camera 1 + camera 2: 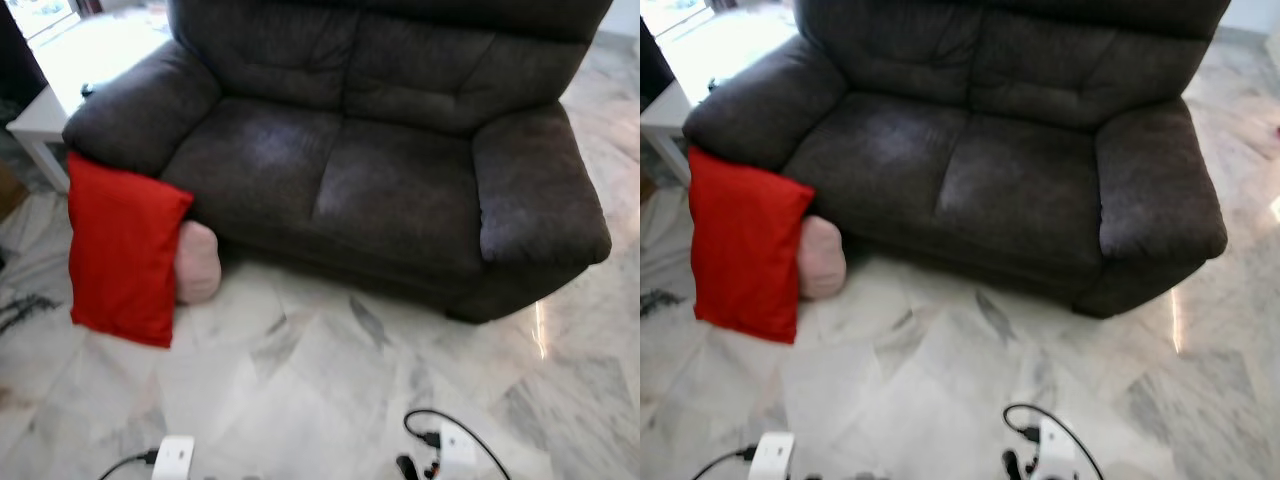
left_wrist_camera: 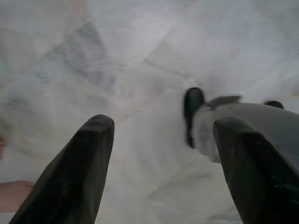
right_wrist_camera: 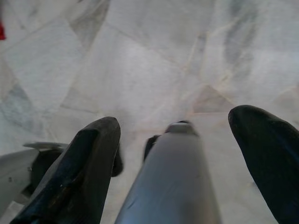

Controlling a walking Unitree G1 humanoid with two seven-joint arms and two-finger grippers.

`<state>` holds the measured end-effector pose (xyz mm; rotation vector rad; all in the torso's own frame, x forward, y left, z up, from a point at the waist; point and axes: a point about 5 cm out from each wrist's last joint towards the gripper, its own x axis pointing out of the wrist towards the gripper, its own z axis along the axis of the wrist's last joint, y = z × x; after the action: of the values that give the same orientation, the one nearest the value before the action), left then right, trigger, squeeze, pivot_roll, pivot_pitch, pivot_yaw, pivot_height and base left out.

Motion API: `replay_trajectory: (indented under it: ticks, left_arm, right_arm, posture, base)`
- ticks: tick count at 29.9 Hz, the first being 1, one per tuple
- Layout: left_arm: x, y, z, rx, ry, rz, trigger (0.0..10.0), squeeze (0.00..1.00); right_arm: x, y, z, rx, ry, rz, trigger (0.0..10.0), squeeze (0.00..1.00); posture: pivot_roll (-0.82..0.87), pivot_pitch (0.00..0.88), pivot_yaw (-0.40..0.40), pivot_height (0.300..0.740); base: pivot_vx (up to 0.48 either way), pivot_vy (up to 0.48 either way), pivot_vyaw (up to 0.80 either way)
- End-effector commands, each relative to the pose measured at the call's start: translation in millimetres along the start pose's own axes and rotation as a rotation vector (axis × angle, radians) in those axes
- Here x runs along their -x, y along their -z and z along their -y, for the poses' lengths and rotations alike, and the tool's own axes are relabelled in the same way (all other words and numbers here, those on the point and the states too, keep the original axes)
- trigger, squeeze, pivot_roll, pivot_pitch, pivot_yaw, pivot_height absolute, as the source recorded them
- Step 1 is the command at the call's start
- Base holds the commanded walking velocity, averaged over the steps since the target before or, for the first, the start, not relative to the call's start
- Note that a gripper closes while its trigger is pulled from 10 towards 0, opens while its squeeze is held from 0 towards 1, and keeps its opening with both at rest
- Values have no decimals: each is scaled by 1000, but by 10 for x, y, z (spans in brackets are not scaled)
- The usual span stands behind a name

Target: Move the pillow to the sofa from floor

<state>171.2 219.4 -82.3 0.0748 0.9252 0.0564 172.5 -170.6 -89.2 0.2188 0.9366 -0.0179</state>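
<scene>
A dark grey two-seat sofa point(image 1: 380, 150) stands on a white marble floor point(image 1: 320, 390), and everything else is placed from it. The red pillow point(image 1: 122, 250) stands on edge on the floor, leaning against the front of the sofa's left armrest, its top corner touching the arm and its lower edge on the tiles. A pink pillow point(image 1: 198, 262) lies just behind the red one, tucked against the sofa's base below the left seat cushion, partly hidden by the red fabric. Both seat cushions are bare. A white bench point(image 1: 45, 115) sits beyond the left armrest, close beside it, in bright light. In front of the sofa, well apart from it at the near edge of the head views, a black cable point(image 1: 450, 430) loops above the tiles beside white parts of the robot. The left claw point(image 2: 161, 168) hangs over the marble with its two black fingers point(image 2: 74, 172) spread wide and nothing between them; one of the robot's grey and black feet shows on the floor past them. The right claw point(image 3: 187, 172) also hangs over the floor, fingers point(image 3: 79, 172) spread apart and holding nothing, with a silver limb of the robot seen between them.
</scene>
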Motion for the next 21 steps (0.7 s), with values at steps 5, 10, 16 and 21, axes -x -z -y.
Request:
replay_trajectory:
  ticks: [5, 10, 16, 21]
  left_arm:
    - [19, 111, 48, 11, 12, -38, 10000, 0]
    - [19, 111, 48, 11, 12, -38, 10000, 0]
    - [19, 111, 48, 11, 12, -38, 10000, 0]
    - [19, 111, 48, 11, 12, -38, 10000, 0]
  right_arm:
    - [36, 79, 105, -11, 32, -23, 10000, 0]
    - [36, 79, 105, -11, 32, -23, 10000, 0]
    - [36, 79, 105, -11, 32, -23, 10000, 0]
    - [36, 79, 105, -11, 32, -23, 10000, 0]
  posture:
    - [38, 152, -4, 740]
    - [38, 152, -4, 740]
    - [38, 152, -4, 740]
    - [38, 152, -4, 740]
  base:
    - [0, 368, 0]
    - [0, 368, 0]
    - [0, 368, 0]
    - [0, 368, 0]
